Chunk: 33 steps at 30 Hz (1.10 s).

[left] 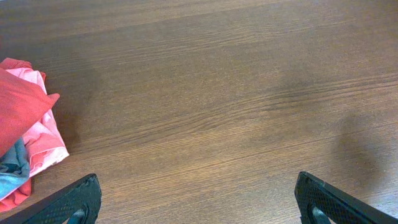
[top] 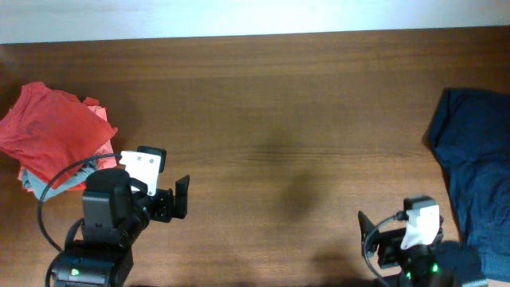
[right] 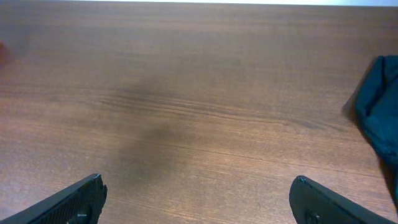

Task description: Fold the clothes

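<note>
The clothes (top: 52, 131) lie heaped at nine o'clock on the surface (top: 279, 96), another garment (top: 476, 159) at three o'clock. The left pincer (left: 198, 179) stands at seven o'clock, the right pincer (right: 198, 181) at five.

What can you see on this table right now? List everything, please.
red garment: one, orange-red, crumpled on top of the pile at the table's left edge
pink cloth: one, pink, under the red garment
grey-blue cloth: one, grey-blue, at the bottom of the pile, mostly hidden
navy garment: one, dark blue, bunched at the right edge
table: one, dark brown wood
left tool: one, black, open, holding nothing, over bare wood right of the pile
right tool: one, black, open, holding nothing, left of the navy garment
</note>
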Each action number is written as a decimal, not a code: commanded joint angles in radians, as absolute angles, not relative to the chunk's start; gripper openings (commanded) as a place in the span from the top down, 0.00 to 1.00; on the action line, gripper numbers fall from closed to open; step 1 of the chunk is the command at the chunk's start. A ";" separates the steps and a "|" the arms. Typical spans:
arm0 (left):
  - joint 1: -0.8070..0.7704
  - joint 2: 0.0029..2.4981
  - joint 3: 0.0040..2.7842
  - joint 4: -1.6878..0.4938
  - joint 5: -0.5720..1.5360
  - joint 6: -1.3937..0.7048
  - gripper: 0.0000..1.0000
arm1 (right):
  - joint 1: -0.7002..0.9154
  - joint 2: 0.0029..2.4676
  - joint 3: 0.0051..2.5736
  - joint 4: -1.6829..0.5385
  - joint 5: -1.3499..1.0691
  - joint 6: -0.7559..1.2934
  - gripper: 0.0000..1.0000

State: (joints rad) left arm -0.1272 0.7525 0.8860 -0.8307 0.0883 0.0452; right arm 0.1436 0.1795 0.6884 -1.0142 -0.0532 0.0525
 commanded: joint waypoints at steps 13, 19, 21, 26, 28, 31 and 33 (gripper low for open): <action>-0.128 0.751 0.878 -0.831 0.079 0.058 0.01 | 0.138 0.004 0.327 -0.576 -0.071 0.056 0.01; -0.128 0.751 0.878 -0.831 0.079 0.058 0.01 | 0.138 0.004 0.137 -0.193 -0.070 -0.028 0.01; -0.128 0.751 0.878 -0.831 0.079 0.058 0.01 | 0.138 0.004 0.085 -0.086 -0.070 -0.073 0.01; -0.128 0.751 0.878 -0.831 0.079 0.058 0.01 | 0.137 0.004 0.006 -0.022 -0.067 -0.101 0.01; -0.128 0.751 0.878 -0.831 0.079 0.058 0.01 | 0.137 0.004 0.006 -0.062 -0.067 -0.101 0.01; -0.128 0.751 0.878 -0.831 0.079 0.058 0.01 | 0.137 0.004 0.006 -0.072 -0.067 -0.097 0.01; -0.128 0.751 0.878 -0.831 0.079 0.058 0.01 | 0.137 0.004 0.006 -0.072 -0.067 -0.097 0.01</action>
State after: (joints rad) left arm -0.1272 0.7528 0.8852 -0.8303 0.0883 0.0452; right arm 0.1436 0.0120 0.0101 -0.0666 -0.0681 -0.0872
